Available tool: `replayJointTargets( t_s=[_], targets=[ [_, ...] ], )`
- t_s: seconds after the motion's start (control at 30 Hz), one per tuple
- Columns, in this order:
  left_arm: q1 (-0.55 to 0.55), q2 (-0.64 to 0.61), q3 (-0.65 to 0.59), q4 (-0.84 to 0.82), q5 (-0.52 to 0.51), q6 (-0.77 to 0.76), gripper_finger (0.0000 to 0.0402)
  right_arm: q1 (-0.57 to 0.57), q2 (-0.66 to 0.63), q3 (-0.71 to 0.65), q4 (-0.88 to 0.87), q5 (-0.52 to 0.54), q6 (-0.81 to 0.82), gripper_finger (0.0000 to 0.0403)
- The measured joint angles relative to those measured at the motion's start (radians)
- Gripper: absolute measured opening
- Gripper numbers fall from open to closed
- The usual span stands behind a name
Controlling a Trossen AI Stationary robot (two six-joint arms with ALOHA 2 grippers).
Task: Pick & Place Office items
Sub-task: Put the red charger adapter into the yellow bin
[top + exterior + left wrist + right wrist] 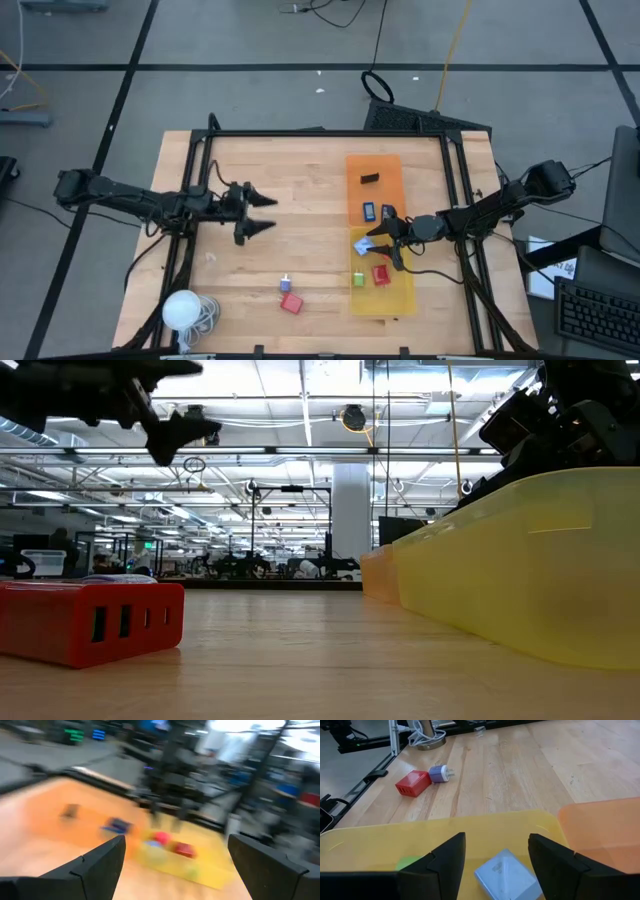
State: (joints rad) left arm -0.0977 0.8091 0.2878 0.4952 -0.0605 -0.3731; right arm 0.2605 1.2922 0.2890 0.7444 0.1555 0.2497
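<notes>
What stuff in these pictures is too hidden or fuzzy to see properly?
- Low view: the yellow tray wall hides whatever lies inside it.
- Left wrist view: motion blur smears the pieces in the orange tray, so they cannot be identified.
- Right wrist view: the light-blue piece is cut off by the picture's edge.
- High view: the black piece is too small to identify.

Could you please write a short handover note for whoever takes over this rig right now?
Left hand: open, empty, raised over the bare table left of the trays.
Right hand: over the yellow tray, fingers either side of the light-blue block; grip unclear.
Done: black piece and two blue pieces in the orange tray; green piece and red piece in the yellow tray.
Left: red block and small lilac plug on the table.
</notes>
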Motion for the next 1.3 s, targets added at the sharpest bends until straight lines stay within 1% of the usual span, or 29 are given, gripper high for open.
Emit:
replayJointTargets(
  t_s=[0.07, 0.17, 0.27, 0.43, 0.6, 0.67, 0.77, 0.9, 1.0, 1.13, 1.3],
  targets=[
    [-0.017, 0.046, 0.0, 0.071, 0.067, 0.007, 0.0351, 0.0, 0.0, 0.0, 0.0, 0.0, 0.0, 0.0204],
    [-0.061, 0.112, 0.001, 0.128, 0.082, 0.02, 0.0351, 0.0, 0.0, 0.0, 0.0, 0.0, 0.0, 0.0205],
    [-0.112, 0.183, 0.02, 0.122, 0.039, 0.019, 0.0351, 0.0, 0.0, 0.0, 0.0, 0.0, 0.0, 0.0205],
    [-0.21, 0.309, 0.092, 0.031, -0.066, 0.052, 0.0351, 0.0, 0.0, 0.0, 0.0, 0.0, 0.0, 0.0201],
    [-0.313, 0.476, 0.183, 0.009, -0.08, 0.128, 0.0351, 0.0, 0.0, 0.0, 0.0, 0.0, 0.0, 0.0201],
    [-0.346, 0.545, 0.229, -0.004, -0.079, 0.101, 0.0351, 0.0, 0.0, 0.0, 0.0, 0.0, 0.0, 0.02],
    [-0.389, 0.644, 0.29, -0.07, -0.081, 0.053, 0.0351, 0.0, 0.0, 0.0, 0.001, 0.0, 0.0, 0.0199],
    [-0.451, 0.757, 0.361, -0.168, -0.128, -0.05, 0.0351, 0.0, 0.0, 0.0, 0.003, 0.0, 0.0, 0.0201],
    [-0.49, 0.819, 0.384, -0.205, -0.174, -0.116, 0.0351, 0.0, 0.0, 0.0, 0.009, 0.0, 0.0, 0.0199],
    [-0.524, 0.874, 0.4, -0.203, -0.229, -0.207, 0.0351, 0.0, 0.0, 0.0, 0.015, 0.0, 0.0, 0.0197],
    [-0.553, 0.932, 0.414, -0.191, -0.251, -0.239, 0.0351, 0.0, 0.0, 0.0, 0.016, 0.0, 0.0, 0.0198]
  ],
)
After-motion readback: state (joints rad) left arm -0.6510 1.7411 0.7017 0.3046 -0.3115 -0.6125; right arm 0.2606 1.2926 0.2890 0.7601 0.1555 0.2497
